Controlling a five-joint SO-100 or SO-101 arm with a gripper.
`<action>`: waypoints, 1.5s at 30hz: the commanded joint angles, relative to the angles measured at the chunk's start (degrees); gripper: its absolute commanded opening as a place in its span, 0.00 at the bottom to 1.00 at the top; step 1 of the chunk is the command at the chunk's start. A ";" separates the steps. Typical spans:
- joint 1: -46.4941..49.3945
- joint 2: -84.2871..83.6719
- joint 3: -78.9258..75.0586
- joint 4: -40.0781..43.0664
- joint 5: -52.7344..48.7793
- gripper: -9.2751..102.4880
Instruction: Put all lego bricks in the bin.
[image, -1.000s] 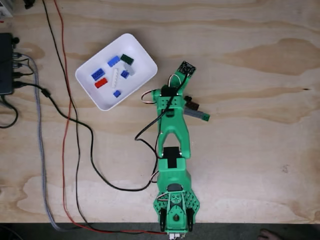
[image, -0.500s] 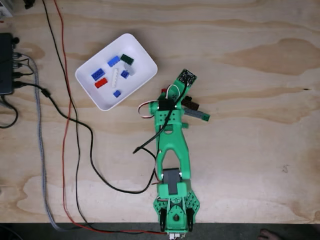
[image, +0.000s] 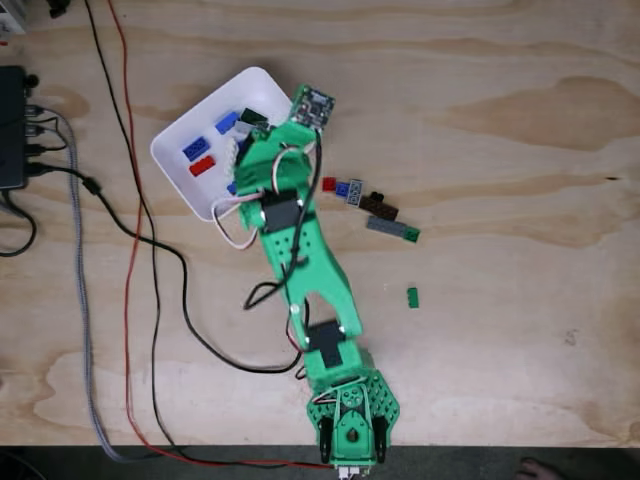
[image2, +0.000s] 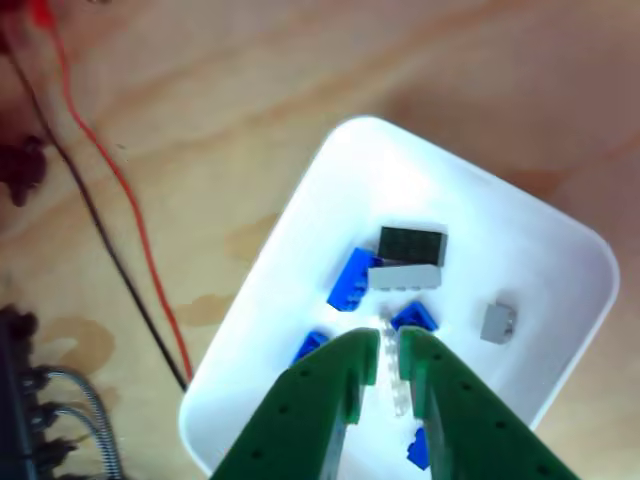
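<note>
The plywood table (image: 500, 330) fills the fixed view, with the green arm (image: 300, 260) reaching from its base at six o'clock toward eleven o'clock, covering the near right part of the bin (image: 190, 130). Black and red cables (image: 130, 250) trail along the table at nine o'clock. In the other view the gripper (image2: 390, 345) hangs over the bin (image2: 330, 170), its fingers (image2: 350, 365) drawn shut; the bricks (image2: 412, 245) lie just past the tips, toward twelve o'clock. Six loose bricks (image: 392, 228) rest on the table at the arm's three o'clock: red, blue, light grey, brown, a grey-and-green plate, and one green piece (image: 412, 297) apart.
</note>
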 joint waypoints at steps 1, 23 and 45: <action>-1.85 -2.90 -13.54 4.22 0.62 0.22; 41.13 58.45 93.08 -4.48 -40.87 0.25; 49.92 42.01 102.92 -30.15 -70.49 0.08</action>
